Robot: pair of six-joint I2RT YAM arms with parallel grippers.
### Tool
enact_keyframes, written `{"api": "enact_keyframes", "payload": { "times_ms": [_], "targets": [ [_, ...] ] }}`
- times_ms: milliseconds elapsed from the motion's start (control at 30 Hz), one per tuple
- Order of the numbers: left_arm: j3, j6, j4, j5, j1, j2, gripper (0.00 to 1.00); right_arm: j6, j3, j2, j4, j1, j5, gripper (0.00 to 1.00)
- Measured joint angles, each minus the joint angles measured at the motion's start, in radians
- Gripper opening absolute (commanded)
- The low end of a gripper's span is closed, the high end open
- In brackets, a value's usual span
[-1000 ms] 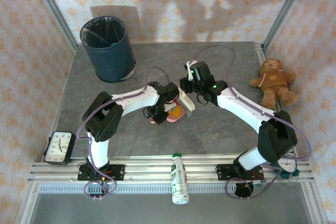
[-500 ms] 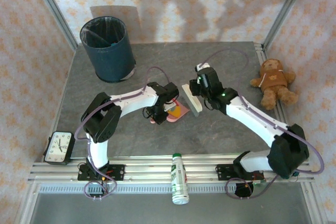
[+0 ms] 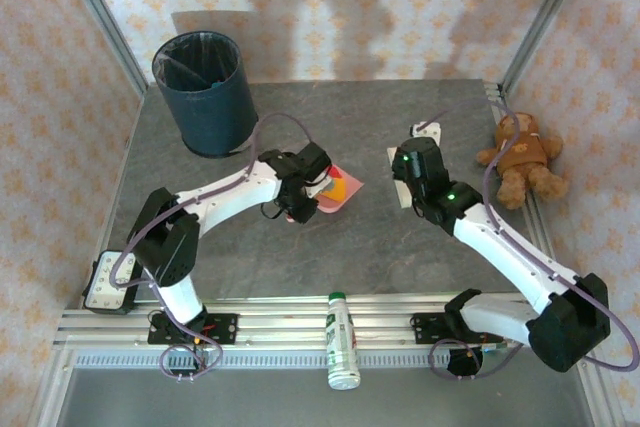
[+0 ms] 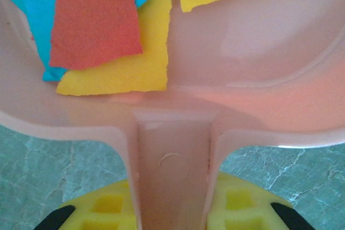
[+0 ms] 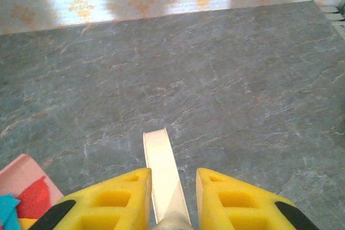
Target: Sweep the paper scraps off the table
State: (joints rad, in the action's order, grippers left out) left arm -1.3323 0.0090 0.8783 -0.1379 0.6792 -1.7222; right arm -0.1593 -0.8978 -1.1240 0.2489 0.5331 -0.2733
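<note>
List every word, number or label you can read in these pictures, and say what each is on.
Nothing can be read clearly.
Clock: dial numerals too small to read.
Bottle: green label print blurred.
Teddy bear: shirt print, if any, too small to tell.

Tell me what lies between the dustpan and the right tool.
Nothing: the top view shows bare table between the dustpan and the right tool, which grips a white brush.
</note>
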Motion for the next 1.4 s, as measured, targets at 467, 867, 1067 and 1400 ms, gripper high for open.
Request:
{"api": "enact_keyframes", "payload": {
  "times_ms": [467,867,1067,1400],
  "targets": [
    [-0.141,-0.037,-0.002,-0.019,-0.138,0.089,0.00,-0.010,0.081,0.061,0.007,0.000,0.024,0.00],
    [-0.390,-0.038,0.061,-0.019,-0.275,0.082,0.00,-0.018,0.087,0.068,0.011,0.000,0.035,0.00],
    [-0.520,-0.056,0.086,-0.031,-0.343,0.035,0.00,-0.024,0.088,0.068,0.015,0.000,0.037,0.00],
    [-0.682,-0.115,0.121,-0.092,-0.444,-0.061,0.00,-0.029,0.089,0.067,0.017,0.000,0.040,0.00]
  ]
}}
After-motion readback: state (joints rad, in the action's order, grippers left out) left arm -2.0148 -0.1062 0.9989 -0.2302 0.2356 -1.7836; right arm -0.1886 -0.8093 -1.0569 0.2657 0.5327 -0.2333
